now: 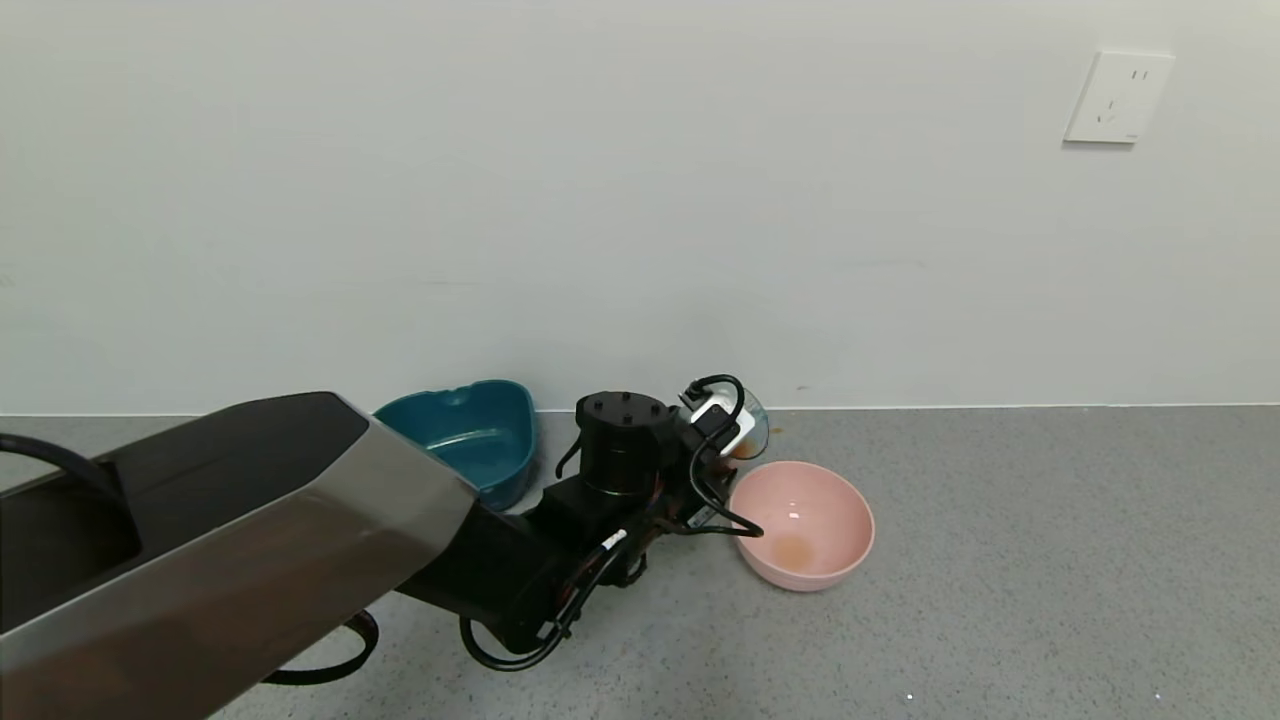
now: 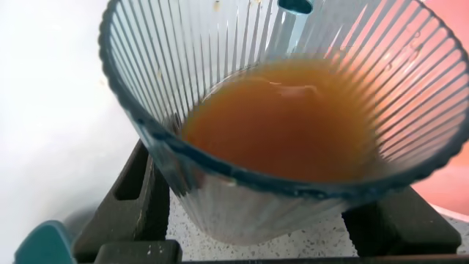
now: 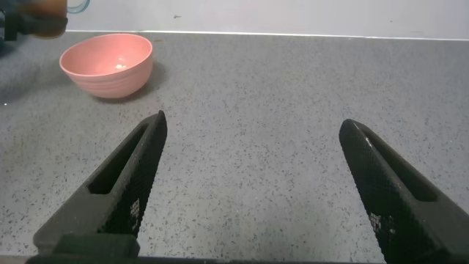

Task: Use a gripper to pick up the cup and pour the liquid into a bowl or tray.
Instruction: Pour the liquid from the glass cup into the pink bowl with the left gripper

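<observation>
Left arm [image 1: 250,540] stretched forward and rightward across head view, silver-and-black link, black cylindrical wrist [image 1: 622,440] upright, loose cables [image 1: 700,480] looped around it. Left gripper [image 2: 264,220] with 2 fingers [image 2: 132,198] closed on a held object. Right gripper [image 3: 253,191] low, level, jaws spread wide, holding nothing, not seen from head camera.

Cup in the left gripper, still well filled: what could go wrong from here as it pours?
1. The cup holds plenty of orange liquid and, in the head view, sits behind the bowl's far rim rather than over it; tipping now might spill onto the table.
2. The left gripper holds the ribbed wall low down; tilting may let it slip.
3. The light bowl could slide if bumped.

The right gripper idles open, away from the bowl.
</observation>
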